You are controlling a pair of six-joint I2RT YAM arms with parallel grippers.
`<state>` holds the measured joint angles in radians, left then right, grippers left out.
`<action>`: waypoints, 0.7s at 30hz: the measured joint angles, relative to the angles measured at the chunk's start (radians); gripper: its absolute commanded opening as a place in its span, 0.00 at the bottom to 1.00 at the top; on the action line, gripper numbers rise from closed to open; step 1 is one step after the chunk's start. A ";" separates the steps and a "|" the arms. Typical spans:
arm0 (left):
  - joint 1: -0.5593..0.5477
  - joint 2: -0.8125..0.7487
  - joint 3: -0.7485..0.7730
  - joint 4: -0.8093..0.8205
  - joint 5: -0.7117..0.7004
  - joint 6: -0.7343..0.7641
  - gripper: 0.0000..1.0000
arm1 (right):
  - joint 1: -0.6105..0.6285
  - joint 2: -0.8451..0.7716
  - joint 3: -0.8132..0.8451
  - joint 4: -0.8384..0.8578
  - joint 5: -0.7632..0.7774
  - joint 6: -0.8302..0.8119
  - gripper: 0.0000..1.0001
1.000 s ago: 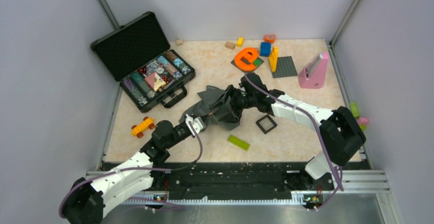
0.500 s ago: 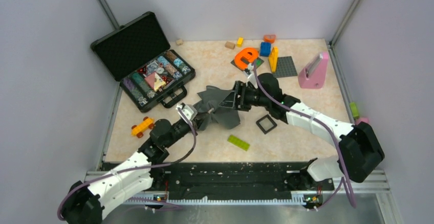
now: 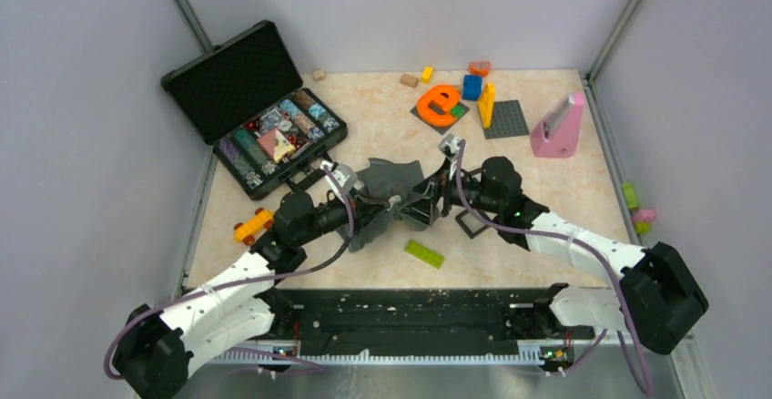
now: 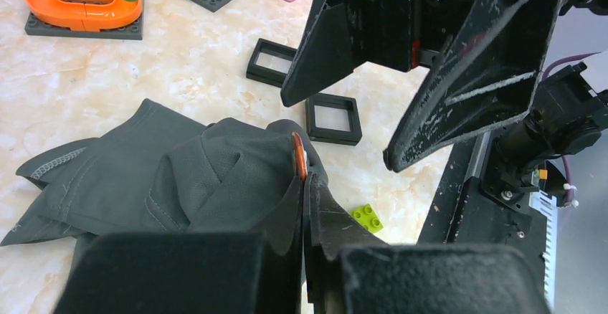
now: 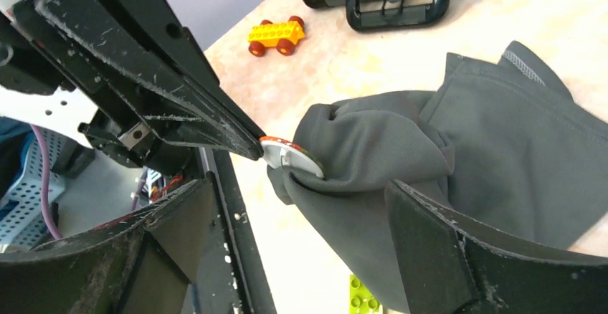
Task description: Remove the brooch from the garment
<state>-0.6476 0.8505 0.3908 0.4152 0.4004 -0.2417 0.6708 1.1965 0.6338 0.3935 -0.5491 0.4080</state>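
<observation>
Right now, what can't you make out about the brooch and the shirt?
Face of the brooch: edge-on in the left wrist view; in the right wrist view partly covered by the left gripper and a fold of the garment.
Its pin: buried in that fold; attached or free, unclear.
Top view: the brooch is lost between left gripper and right gripper.

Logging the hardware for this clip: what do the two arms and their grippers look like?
The left arm and right arm have white shells with black joints, each trailed by a looping purple cable. The left gripper and right gripper are black, with long tapered fingers scuffed by pale scratches.
</observation>
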 measured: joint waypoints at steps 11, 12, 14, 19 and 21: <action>0.001 0.013 0.087 -0.174 -0.064 0.099 0.00 | 0.017 0.055 0.035 -0.013 0.000 -0.114 0.72; 0.001 0.019 0.109 -0.206 -0.082 0.116 0.00 | 0.028 0.076 0.047 -0.019 0.013 -0.119 0.69; 0.001 0.024 0.140 -0.246 -0.111 0.147 0.00 | 0.048 0.108 0.056 -0.016 0.030 -0.120 0.66; -0.009 0.023 0.204 -0.393 -0.204 0.283 0.00 | 0.073 0.170 0.055 0.010 0.063 -0.108 0.58; -0.015 0.023 0.233 -0.461 -0.231 0.334 0.00 | 0.073 0.175 0.056 0.016 0.069 -0.113 0.54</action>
<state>-0.6624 0.8734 0.6239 -0.0456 0.1696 0.0921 0.7441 1.3712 0.6903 0.4095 -0.4801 0.2951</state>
